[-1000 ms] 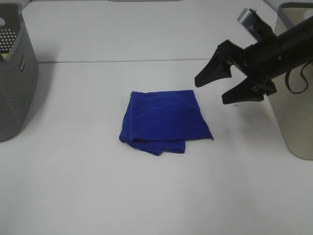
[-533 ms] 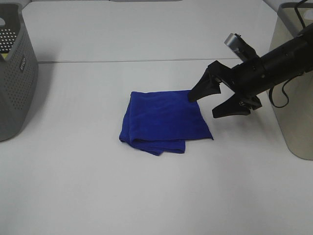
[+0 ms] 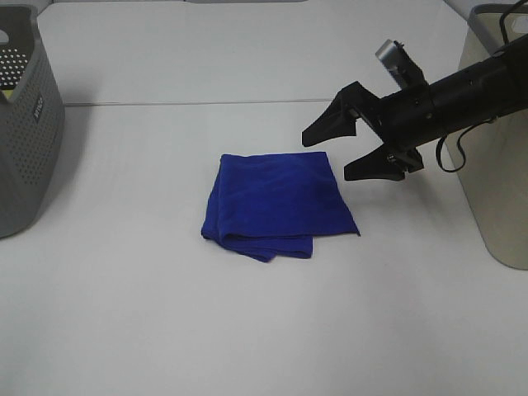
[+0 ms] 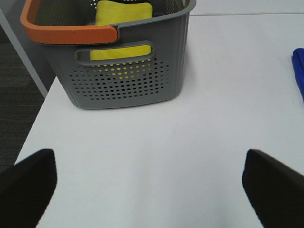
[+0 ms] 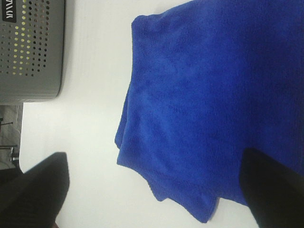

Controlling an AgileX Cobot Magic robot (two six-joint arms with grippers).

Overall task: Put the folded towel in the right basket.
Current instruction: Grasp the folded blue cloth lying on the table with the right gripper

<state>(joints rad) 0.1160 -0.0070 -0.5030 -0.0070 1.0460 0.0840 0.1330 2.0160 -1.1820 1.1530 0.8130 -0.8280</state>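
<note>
The folded blue towel [image 3: 276,202] lies flat on the white table [image 3: 165,313], near the middle. It fills most of the right wrist view [image 5: 213,99], and its edge shows in the left wrist view [image 4: 299,71]. My right gripper [image 3: 334,153] is open and empty, hovering just above the towel's far right corner; its fingertips [image 5: 35,187] frame the right wrist view. The right basket [image 3: 499,165] stands at the table's right edge. My left gripper [image 4: 152,183] is open and empty over bare table, out of the exterior high view.
A grey perforated basket [image 3: 25,124] with an orange handle [image 4: 66,28] stands at the left edge, with a yellow cloth [image 4: 123,14] inside. The table's left edge [image 4: 35,123] drops off to dark floor.
My right gripper moved left from beside the right basket toward the towel's far right corner, staying open. The towel has not moved.
</note>
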